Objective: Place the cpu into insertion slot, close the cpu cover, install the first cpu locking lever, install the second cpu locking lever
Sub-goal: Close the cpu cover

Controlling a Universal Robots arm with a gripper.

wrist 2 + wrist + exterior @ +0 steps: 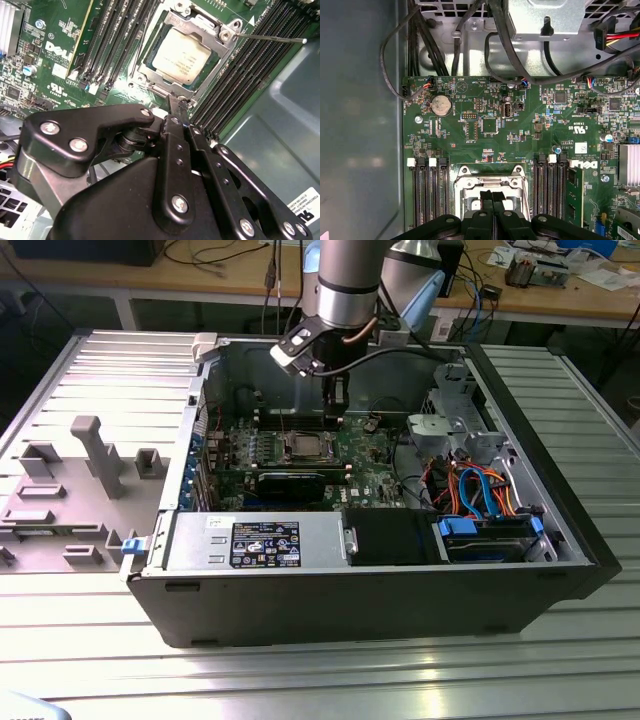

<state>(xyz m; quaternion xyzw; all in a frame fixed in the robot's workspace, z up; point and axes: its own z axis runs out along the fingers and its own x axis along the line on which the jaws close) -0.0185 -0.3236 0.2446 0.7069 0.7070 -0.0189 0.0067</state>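
My tool (493,196) pressed together, pinching nothing I can see. Tip at edge of insertion slot (141,75). Cpu (181,56) seated in slot just beyond tip, cpu cover (202,24) down over it. Thin locking lever (272,38) juts sideways from slot corner, well apart from tip.

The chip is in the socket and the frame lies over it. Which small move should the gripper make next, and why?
Probably shift the shut gripper toward the thin silver lever rod. The dull silver square cpu already sits under the silver window-frame cpu cover, while that rod juts free beyond the cover's corner, seemingly unlatched.
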